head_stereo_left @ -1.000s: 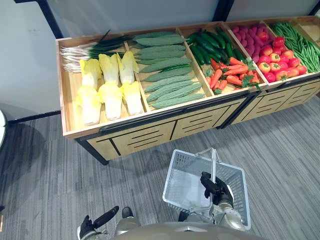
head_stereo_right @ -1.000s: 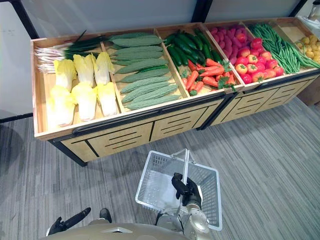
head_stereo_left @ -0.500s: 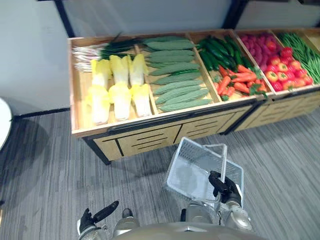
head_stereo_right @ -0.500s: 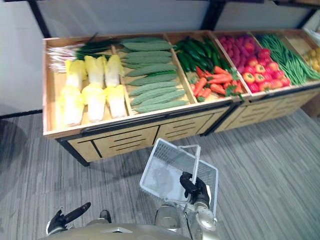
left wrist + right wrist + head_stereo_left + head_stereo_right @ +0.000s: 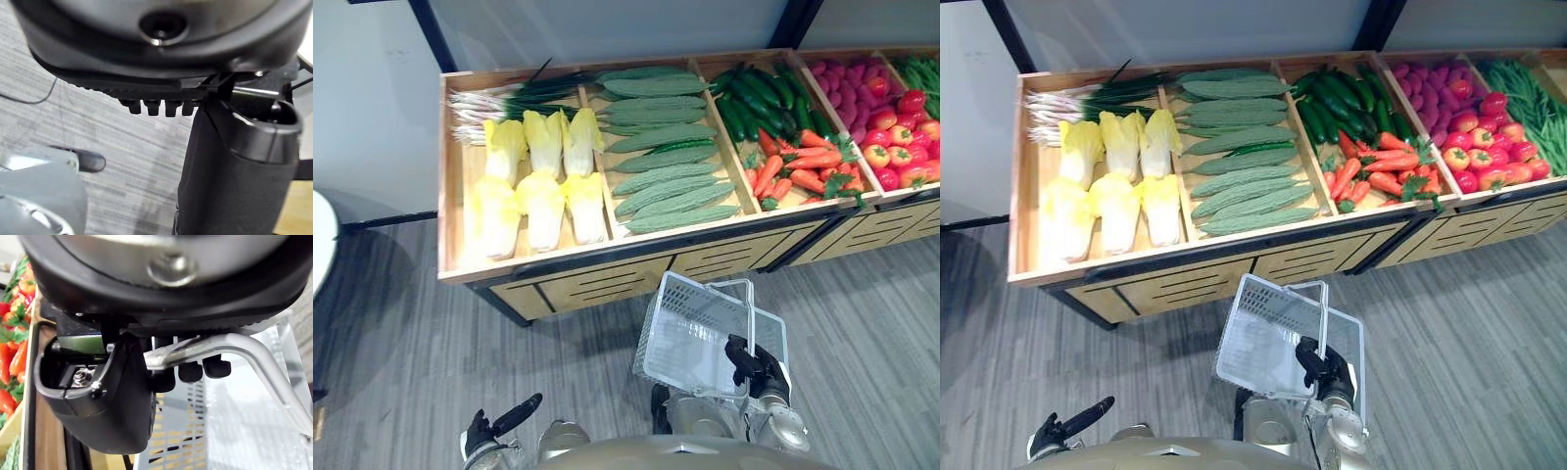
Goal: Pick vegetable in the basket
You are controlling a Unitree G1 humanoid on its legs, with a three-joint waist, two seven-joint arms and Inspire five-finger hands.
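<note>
Right robot hand (image 5: 756, 364) clamped on bent metal handle (image 5: 230, 343) | grey perforated plastic basket (image 5: 690, 323) tilted | left robot hand (image 5: 489, 433) uncurled

A grey carpet floor (image 5: 401, 323) with fine stripes fills the lower half of the frame. Across the upper part stands a light wooden display stand (image 5: 607, 282) with slatted drawer fronts, and a second stand (image 5: 891, 223) joins it at the right. Behind is a pale wall (image 5: 372, 98) with dark posts (image 5: 434, 34).
</note>
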